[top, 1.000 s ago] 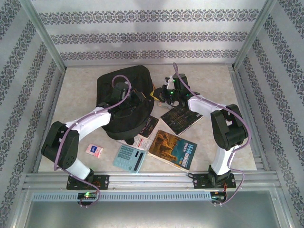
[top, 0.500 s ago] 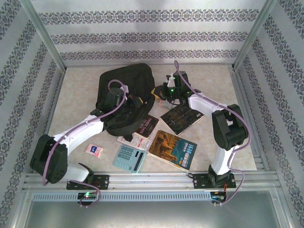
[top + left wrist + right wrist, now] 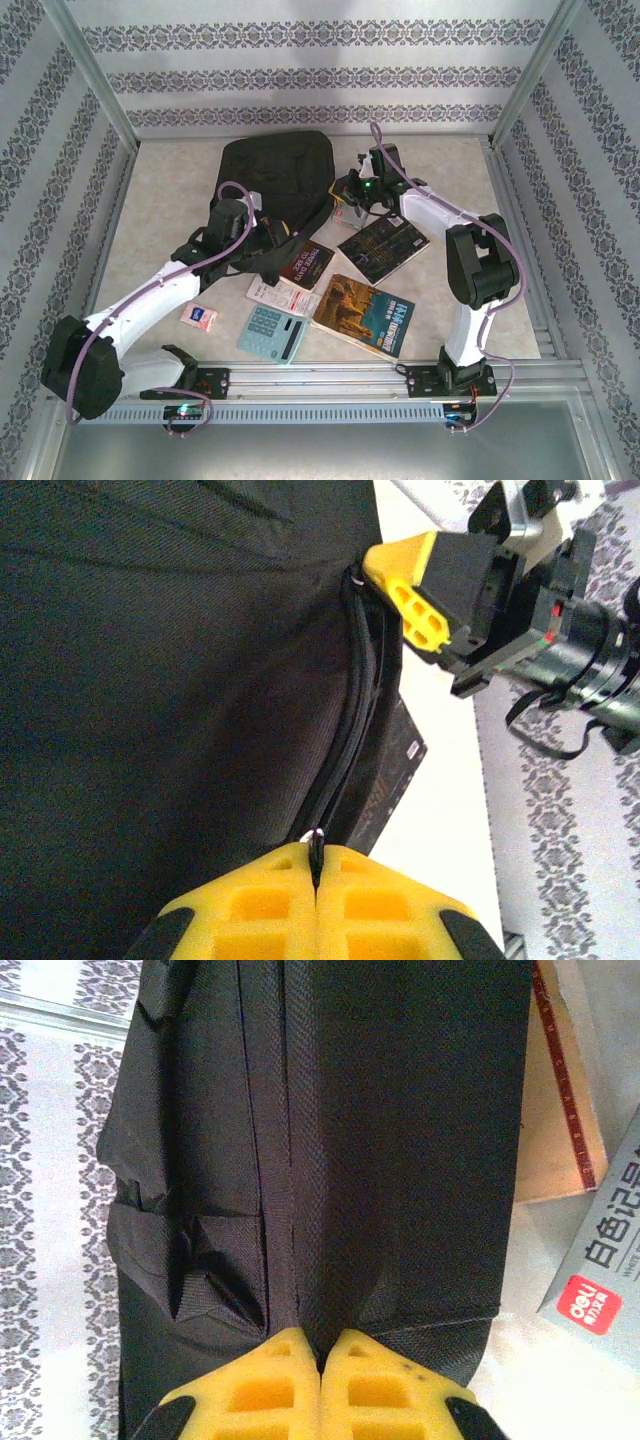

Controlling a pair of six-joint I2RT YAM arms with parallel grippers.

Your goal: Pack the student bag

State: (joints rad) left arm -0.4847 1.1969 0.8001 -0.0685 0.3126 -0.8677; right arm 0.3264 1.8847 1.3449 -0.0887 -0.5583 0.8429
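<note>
Black student bag (image 3: 275,175) lies on beige marbled tabletop (image 3: 170,185), walled by patterned wallpaper panels (image 3: 320,80). Fingers pressed together, left gripper (image 3: 316,858) pinches its zip seam. The right gripper (image 3: 320,1348) likewise pinches its fabric edge.

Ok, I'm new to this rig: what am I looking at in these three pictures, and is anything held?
Two white robot arms are bolted at the near edge of the table. The wide picture looks down from above and behind them. The other two come from a camera on each wrist, so the yellow blocks at the bottom are that arm's own fingers. The left pincer is shut on the zip of the black student bag; the right pincer is shut on its fabric edge. Loose on the table: books, a blue calculator and a small pink packet.
</note>
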